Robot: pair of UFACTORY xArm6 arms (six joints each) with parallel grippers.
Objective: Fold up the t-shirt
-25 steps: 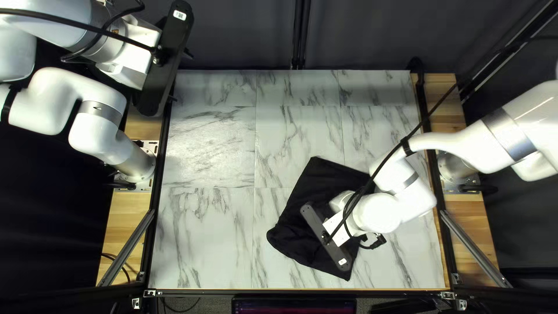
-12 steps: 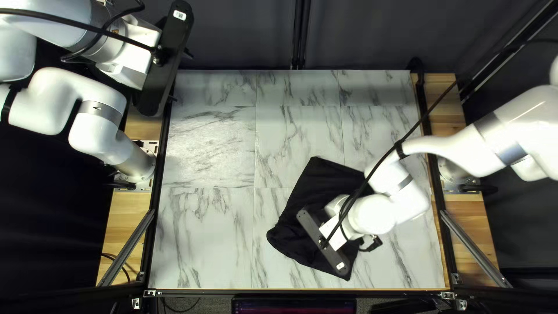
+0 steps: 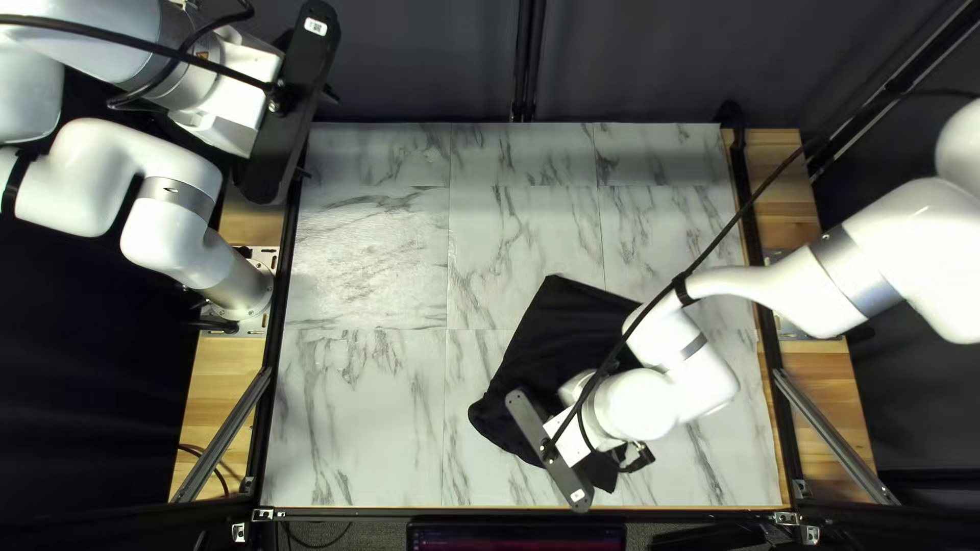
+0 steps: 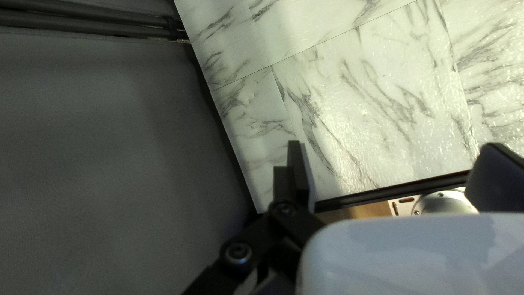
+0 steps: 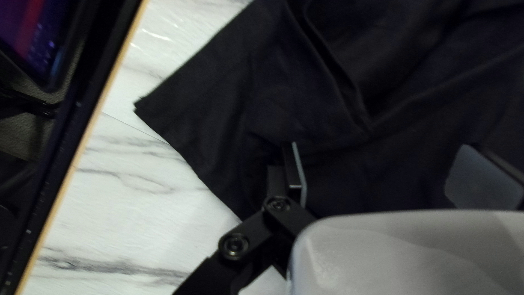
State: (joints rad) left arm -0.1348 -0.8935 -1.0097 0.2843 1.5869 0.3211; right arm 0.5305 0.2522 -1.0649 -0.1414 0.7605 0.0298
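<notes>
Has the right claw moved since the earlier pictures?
Yes: the right claw has shifted toward the table's near edge, and slightly leftward in the top left view.

The left gripper (image 3: 290,107) is raised, the right gripper (image 3: 548,449) points down, both fingers-apart.

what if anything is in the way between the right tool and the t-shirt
Nothing visible is. In the right wrist view, the right tool is open over the black t-shirt, with no other thing showing between them. I cannot tell whether it touches the cloth.
</notes>
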